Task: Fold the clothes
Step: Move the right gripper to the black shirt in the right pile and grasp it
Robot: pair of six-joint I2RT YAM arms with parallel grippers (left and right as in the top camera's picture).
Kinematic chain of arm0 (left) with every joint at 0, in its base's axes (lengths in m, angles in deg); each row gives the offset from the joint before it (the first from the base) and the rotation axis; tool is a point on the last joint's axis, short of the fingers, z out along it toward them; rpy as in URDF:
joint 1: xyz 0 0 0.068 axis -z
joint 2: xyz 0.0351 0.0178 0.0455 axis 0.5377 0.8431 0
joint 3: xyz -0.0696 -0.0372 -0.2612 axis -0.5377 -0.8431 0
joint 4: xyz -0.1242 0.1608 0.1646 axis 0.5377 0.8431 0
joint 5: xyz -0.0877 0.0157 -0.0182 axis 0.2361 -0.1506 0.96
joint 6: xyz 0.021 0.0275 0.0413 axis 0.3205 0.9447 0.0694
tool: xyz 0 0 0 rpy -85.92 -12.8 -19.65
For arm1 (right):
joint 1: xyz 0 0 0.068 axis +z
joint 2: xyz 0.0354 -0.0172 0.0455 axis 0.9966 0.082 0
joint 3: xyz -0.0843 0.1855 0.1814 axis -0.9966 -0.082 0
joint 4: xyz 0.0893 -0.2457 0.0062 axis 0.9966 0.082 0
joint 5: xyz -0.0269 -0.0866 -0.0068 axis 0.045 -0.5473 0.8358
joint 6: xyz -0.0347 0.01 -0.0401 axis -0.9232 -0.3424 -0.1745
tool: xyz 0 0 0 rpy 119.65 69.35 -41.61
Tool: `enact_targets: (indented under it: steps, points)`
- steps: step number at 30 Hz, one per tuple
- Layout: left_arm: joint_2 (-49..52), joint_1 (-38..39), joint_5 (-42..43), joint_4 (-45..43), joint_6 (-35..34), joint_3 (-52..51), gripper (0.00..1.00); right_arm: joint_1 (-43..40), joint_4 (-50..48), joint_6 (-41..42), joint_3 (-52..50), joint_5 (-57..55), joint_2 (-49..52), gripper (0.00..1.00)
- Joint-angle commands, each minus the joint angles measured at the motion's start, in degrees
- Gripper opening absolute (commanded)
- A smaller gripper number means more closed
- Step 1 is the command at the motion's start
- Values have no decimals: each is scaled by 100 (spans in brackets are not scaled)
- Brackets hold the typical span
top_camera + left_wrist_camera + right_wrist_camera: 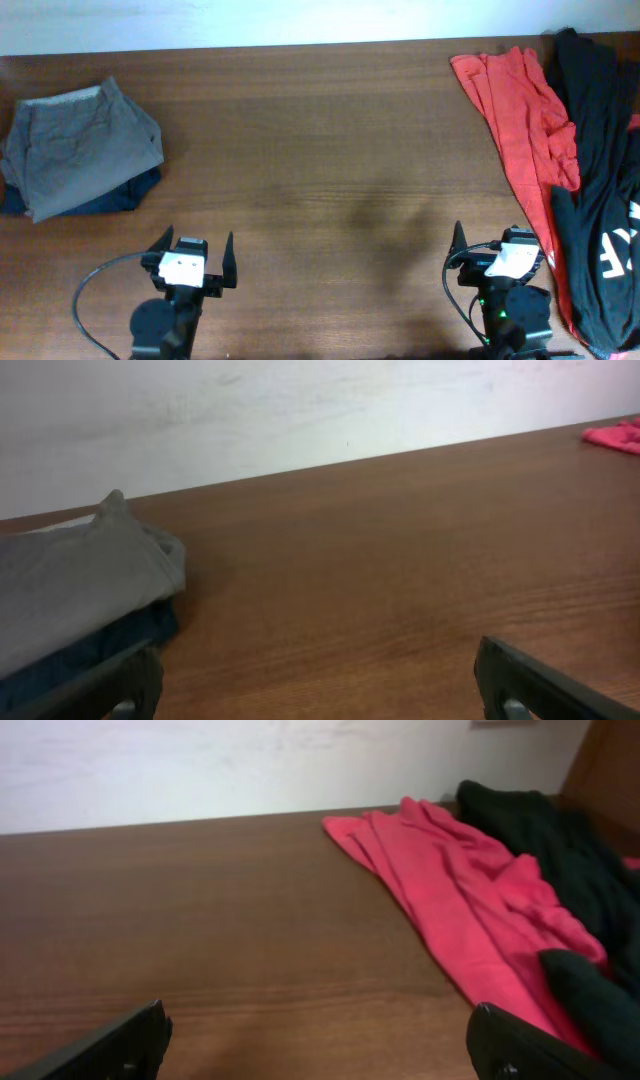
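A folded grey garment (80,142) lies on a folded dark blue one (115,196) at the far left; both show in the left wrist view (70,580). A crumpled red garment (520,110) and a black garment with white print (600,170) lie unfolded at the right; the right wrist view shows the red one (450,890) and the black one (560,850). My left gripper (195,250) is open and empty near the front edge, right of the folded pile. My right gripper (500,250) is open and empty, just left of the red garment's lower end.
The brown wooden table (320,160) stretches between the folded pile and the unfolded heap. A white wall (300,410) runs behind the far edge. A black cable (95,290) loops by the left arm base.
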Motion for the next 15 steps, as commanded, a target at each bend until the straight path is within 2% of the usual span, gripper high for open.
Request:
enact_targets:
  steps: [1, 9, 15]
  points:
    - [717, 24, -61, 107, -96, 745, 99, -39, 208, -20, 590, -289, 398, 98]
    - [2553, 24, -57, 931, -94, 2201, 99, -39, 970, -17, 1843, -249, 2103, 99]
    - [3659, 24, 149, 1670, -94, 3154, 99, -39, 2006, -24, 3244, -20, 4017, 99]
